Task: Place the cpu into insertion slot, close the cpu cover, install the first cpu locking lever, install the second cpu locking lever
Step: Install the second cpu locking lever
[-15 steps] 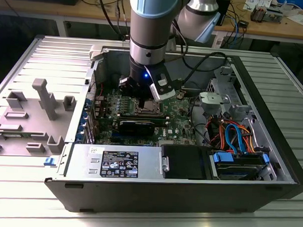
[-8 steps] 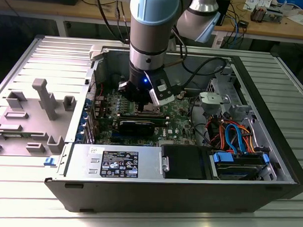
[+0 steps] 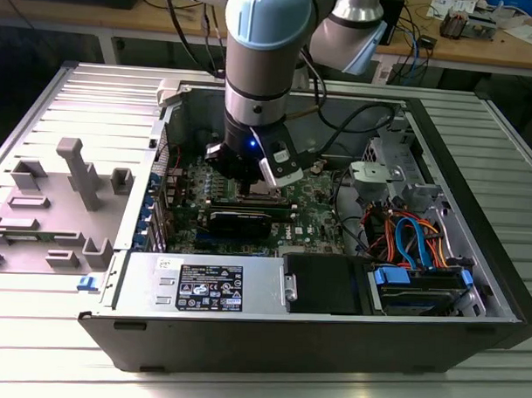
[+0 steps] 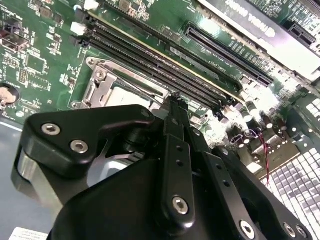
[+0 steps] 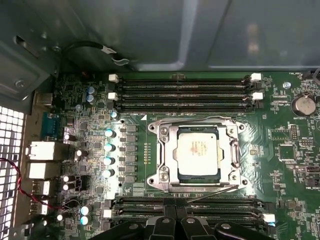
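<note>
My gripper (image 5: 172, 220) hangs over the board, fingers drawn together, holding nothing. Cpu (image 5: 198, 151) sits in the socket under the closed cover (image 5: 172, 156), at 12 o'clock from the fingertips; lever (image 5: 212, 192) lies crosswise between.

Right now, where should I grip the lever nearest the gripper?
Probably the lever along its straight wire run, pinched across from above: it is thin, lies slanted beside the cover, and memory slots crowd its outer side.
</note>
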